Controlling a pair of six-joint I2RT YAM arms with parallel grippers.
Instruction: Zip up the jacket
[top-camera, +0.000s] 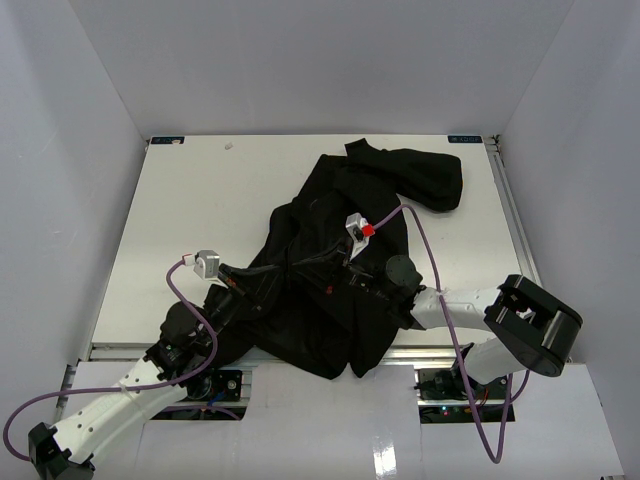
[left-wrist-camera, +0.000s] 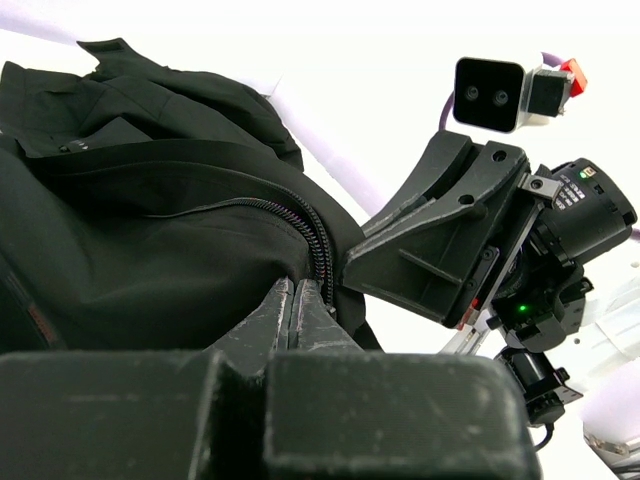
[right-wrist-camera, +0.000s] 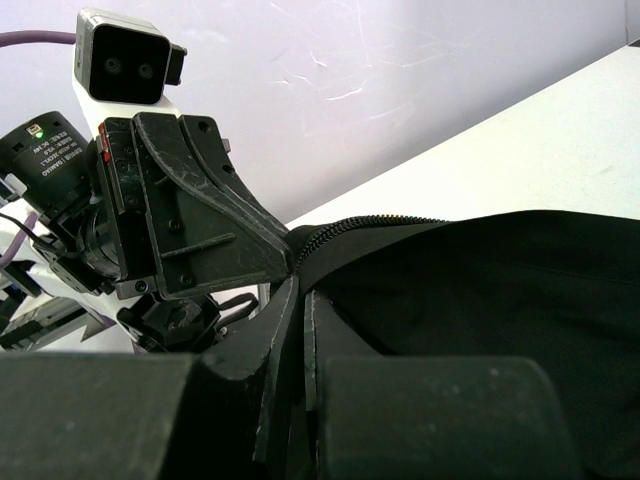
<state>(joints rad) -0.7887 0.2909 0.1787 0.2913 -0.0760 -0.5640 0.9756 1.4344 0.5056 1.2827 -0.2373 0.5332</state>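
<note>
The black jacket (top-camera: 318, 195) lies crumpled across the middle of the white table (top-camera: 190, 200), one sleeve (top-camera: 430, 175) bunched at the back right. My left gripper (top-camera: 277, 268) reaches in from the left and my right gripper (top-camera: 340, 258) from the right; they meet over the jacket's middle. In the left wrist view the left gripper (left-wrist-camera: 293, 290) is shut on the fabric beside the zipper teeth (left-wrist-camera: 320, 240), and the right gripper's body (left-wrist-camera: 440, 235) sits close behind. In the right wrist view the right gripper (right-wrist-camera: 301, 288) is shut on the zipper edge (right-wrist-camera: 380, 222), facing the left gripper's body (right-wrist-camera: 190, 220).
White walls close in the table on three sides. The jacket's hem (top-camera: 335, 365) hangs over the near edge between the two arm bases. Purple cables (top-camera: 435, 250) loop from both wrists above the fabric.
</note>
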